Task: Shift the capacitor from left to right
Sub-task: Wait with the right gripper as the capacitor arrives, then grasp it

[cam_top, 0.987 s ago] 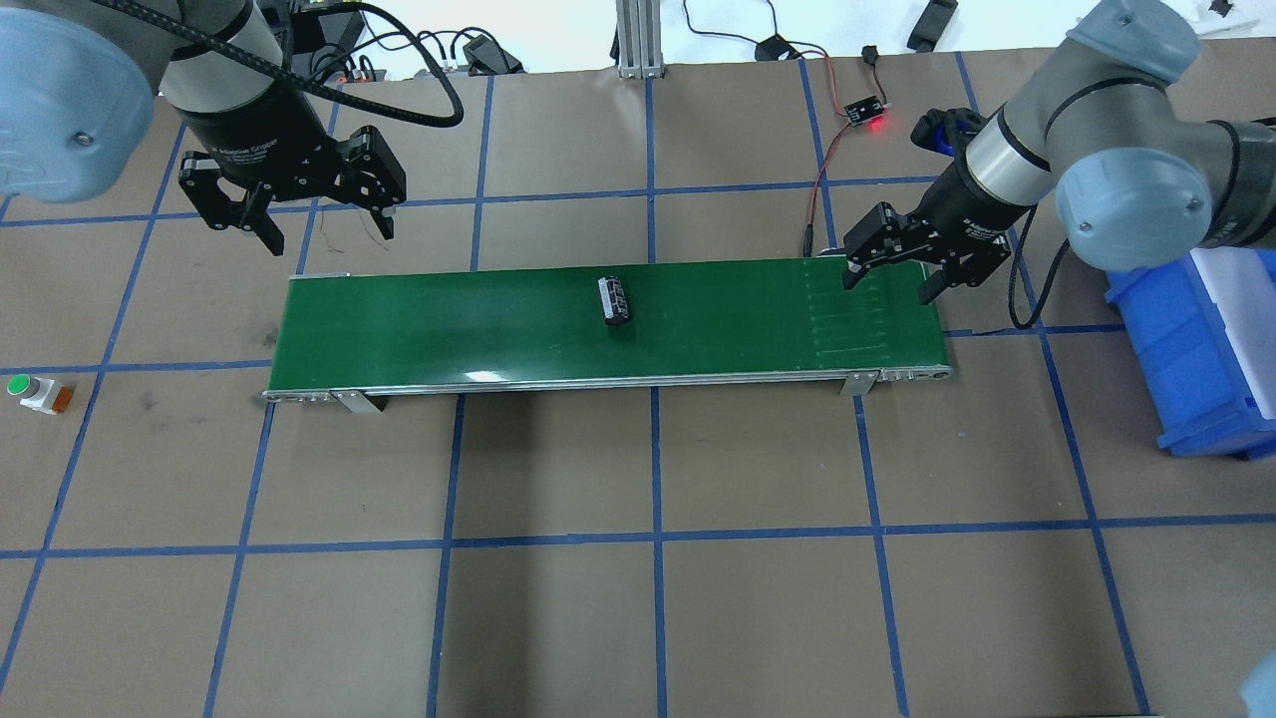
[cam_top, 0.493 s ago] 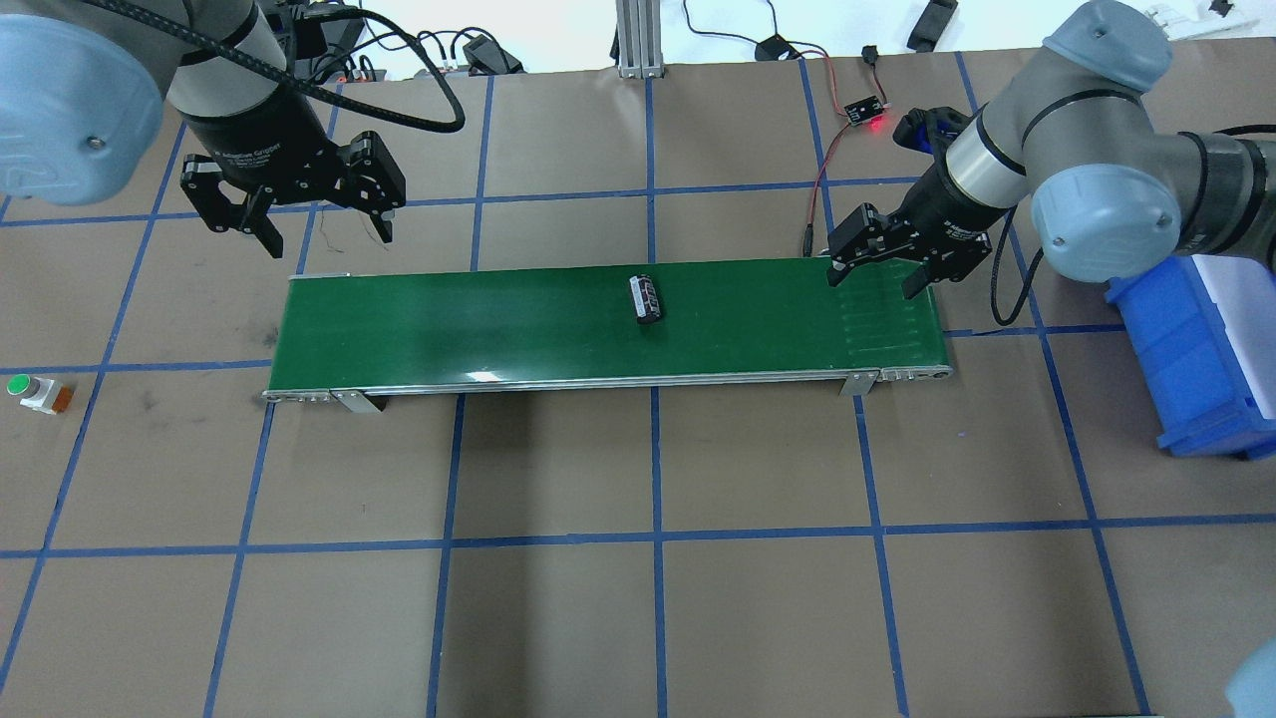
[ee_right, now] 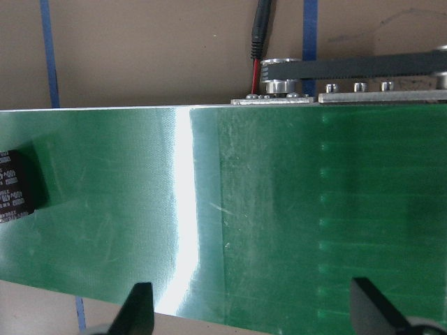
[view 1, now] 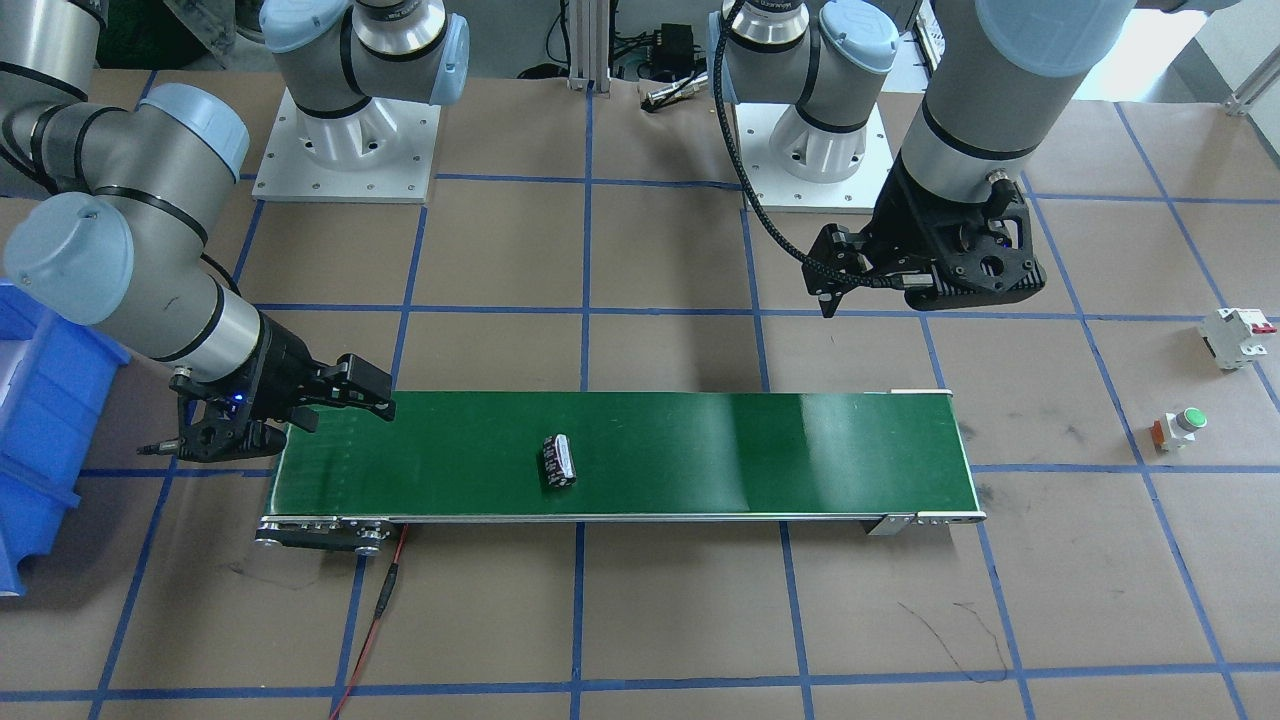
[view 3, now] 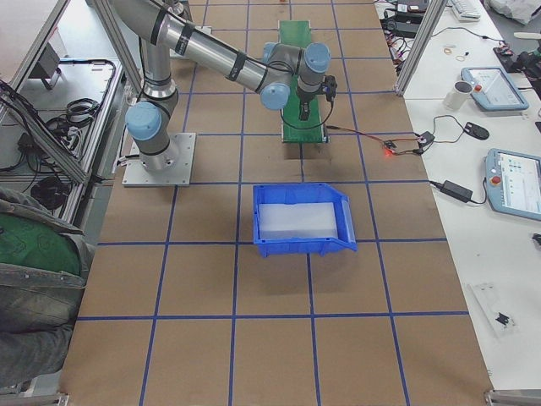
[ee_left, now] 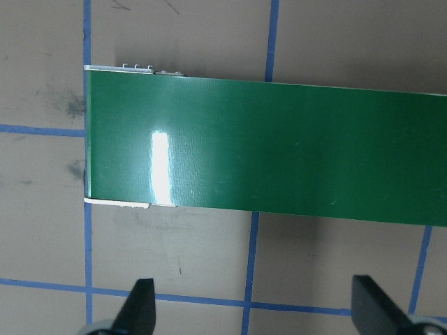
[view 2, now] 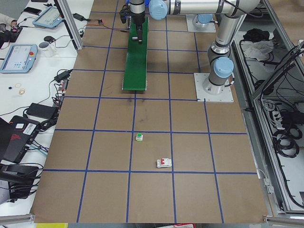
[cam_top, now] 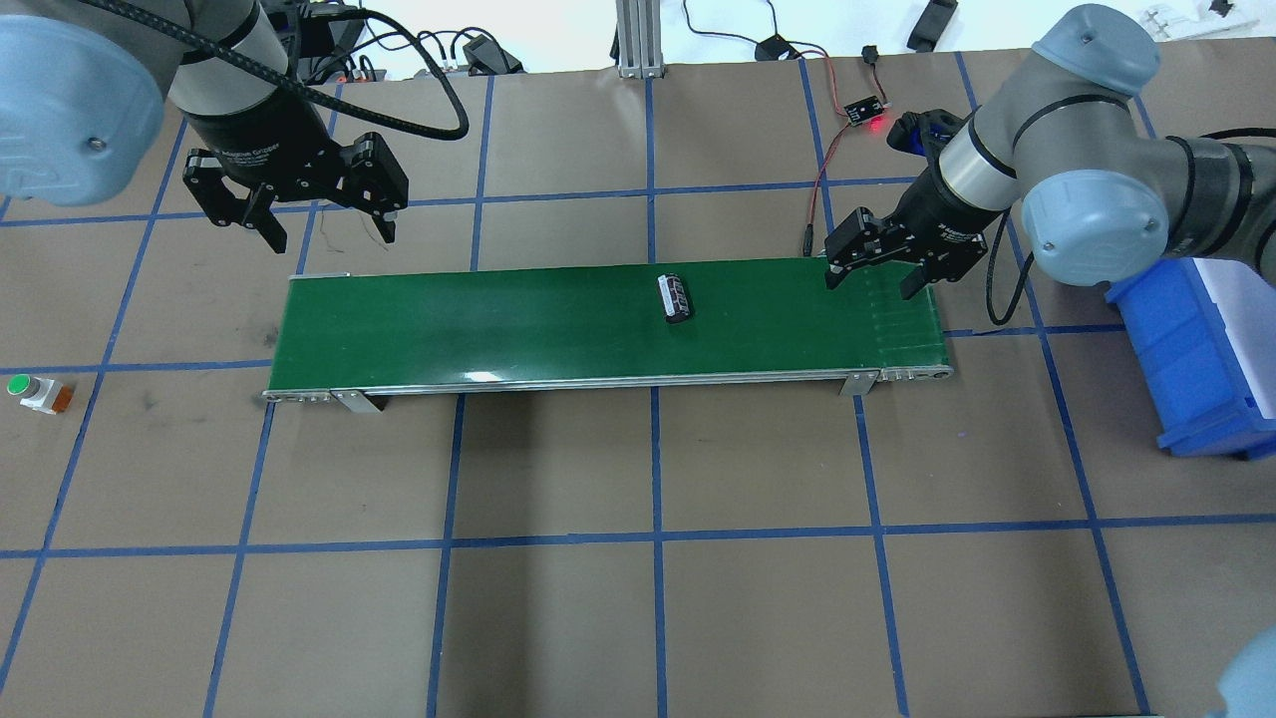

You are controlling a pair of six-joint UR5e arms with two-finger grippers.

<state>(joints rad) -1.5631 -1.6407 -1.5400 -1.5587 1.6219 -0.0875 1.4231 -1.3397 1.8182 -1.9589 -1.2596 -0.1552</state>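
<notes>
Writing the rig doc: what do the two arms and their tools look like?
Left arm and right arm are silver-grey tubes with light-blue joint caps. Each ends in a black two-finger tool with white lettering above it: left tool, right tool. A thick black braided cable loops to the left one; the right wrist shows a small blue light.

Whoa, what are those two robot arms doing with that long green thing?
They are moving a little black capacitor from one side to the other. Right now nobody holds it. It lies on the green conveyor belt, a bit past the middle toward the right arm's end. The left gripper hangs open and empty near the belt's other end. The right gripper is open too, over its end of the belt, and a blue bin sits beside that arm.
</notes>
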